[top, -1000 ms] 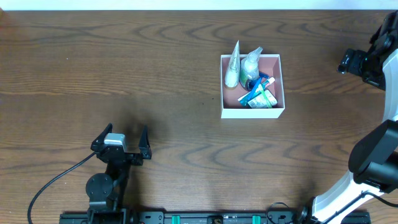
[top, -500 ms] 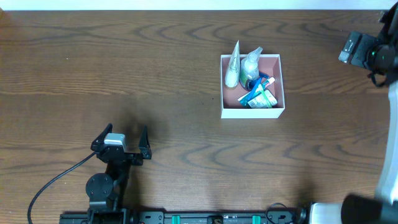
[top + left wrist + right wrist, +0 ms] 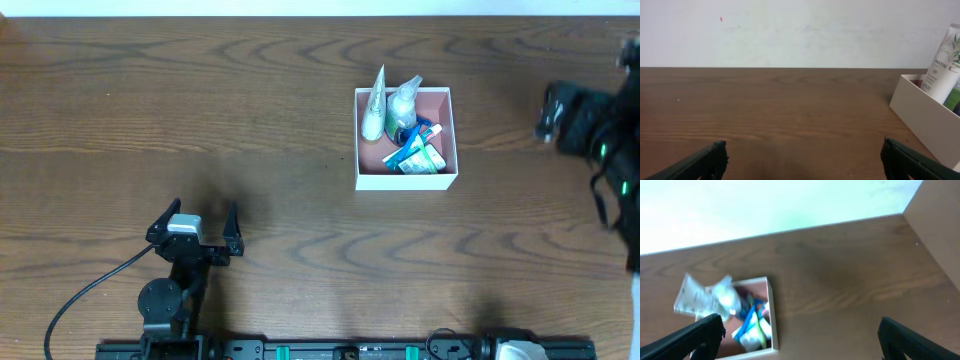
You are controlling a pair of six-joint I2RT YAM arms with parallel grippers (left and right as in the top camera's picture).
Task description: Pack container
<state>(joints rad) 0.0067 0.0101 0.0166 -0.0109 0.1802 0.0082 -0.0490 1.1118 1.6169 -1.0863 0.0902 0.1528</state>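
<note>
The container [image 3: 446, 176], a white box with a pink inside, stands right of the table's middle and holds several toiletries: a white tube [image 3: 374, 105], a clear bottle [image 3: 402, 103] and blue and green tubes [image 3: 413, 148]. It also shows in the left wrist view [image 3: 923, 113] and, blurred, in the right wrist view [image 3: 771, 320]. My left gripper [image 3: 194, 226] is open and empty low at the near left [image 3: 801, 159]. My right gripper [image 3: 560, 112] is blurred at the far right edge, raised above the table, open and empty [image 3: 800, 336].
The brown wooden table [image 3: 250, 120] fills the view. A black cable [image 3: 90, 290] runs from the left gripper to the near edge. A pale wall [image 3: 790, 30] lies beyond the far edge.
The right arm has swung along the right edge, its gripper rising, and is blurred now. The left arm and the container have not moved.
</note>
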